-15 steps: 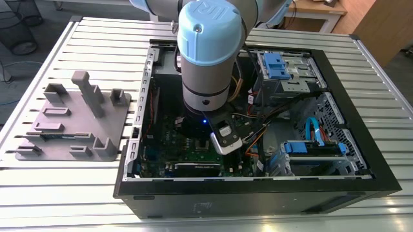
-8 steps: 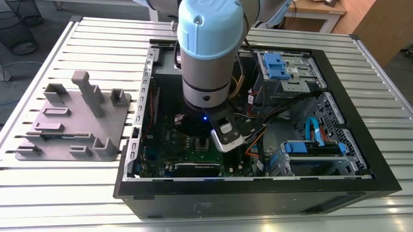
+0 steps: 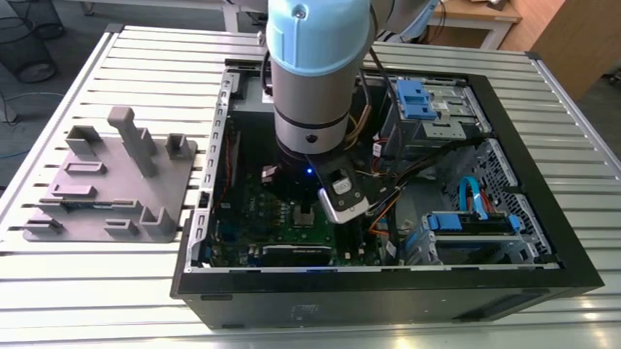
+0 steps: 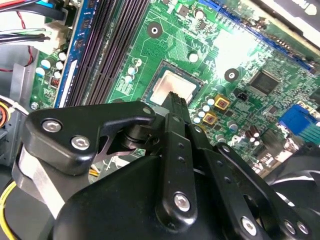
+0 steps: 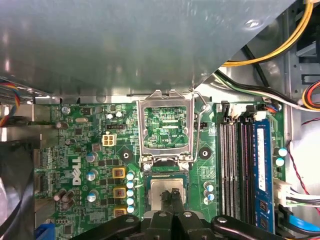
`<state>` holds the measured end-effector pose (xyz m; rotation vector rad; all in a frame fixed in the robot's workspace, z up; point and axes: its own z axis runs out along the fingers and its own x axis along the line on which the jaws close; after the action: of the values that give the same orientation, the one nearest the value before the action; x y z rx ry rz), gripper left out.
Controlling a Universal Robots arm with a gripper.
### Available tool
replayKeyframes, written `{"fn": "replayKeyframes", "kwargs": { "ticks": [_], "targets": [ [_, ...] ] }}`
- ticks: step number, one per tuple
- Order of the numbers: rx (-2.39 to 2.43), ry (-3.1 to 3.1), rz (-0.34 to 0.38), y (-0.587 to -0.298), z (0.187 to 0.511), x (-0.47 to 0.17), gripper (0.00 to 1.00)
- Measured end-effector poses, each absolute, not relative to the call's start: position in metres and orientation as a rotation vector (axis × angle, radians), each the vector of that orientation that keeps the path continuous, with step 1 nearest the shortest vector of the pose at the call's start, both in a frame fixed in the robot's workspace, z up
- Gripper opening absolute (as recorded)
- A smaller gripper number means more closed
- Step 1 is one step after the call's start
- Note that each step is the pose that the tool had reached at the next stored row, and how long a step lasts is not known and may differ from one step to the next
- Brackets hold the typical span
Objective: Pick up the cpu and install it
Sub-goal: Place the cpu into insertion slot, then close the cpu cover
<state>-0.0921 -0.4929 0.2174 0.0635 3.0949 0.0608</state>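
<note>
Raised socket frame [image 5: 142, 127] beside cpu [image 5: 157, 192], memory slots [image 5: 235, 170] one side, capacitors [image 5: 130, 192] the other, cables [image 5: 270, 97] beyond

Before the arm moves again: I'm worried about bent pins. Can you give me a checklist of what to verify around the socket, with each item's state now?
1. Is the retention frame flipped up, off the socket? Ok.
2. Is the cpu inside the socket outline? Ok. Whether it lies fully flat: cannot tell.
3. Is the gripper over the middle of the cpu, with its fingertips shut together? Ok.
4. Are the fingertips touching the cpu's top? Cannot tell.
5. Is the yellow cable away from the socket opening? Ok.
</note>
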Motion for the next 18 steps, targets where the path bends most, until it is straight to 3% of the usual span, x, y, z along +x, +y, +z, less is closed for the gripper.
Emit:
{"fn": "replayKeyframes", "kwargs": {
  "ticks": [18],
  "targets": [
    [0.063, 3.095, 0.061, -0.493, 0.240, -0.092, 0.11]
  ]
}}
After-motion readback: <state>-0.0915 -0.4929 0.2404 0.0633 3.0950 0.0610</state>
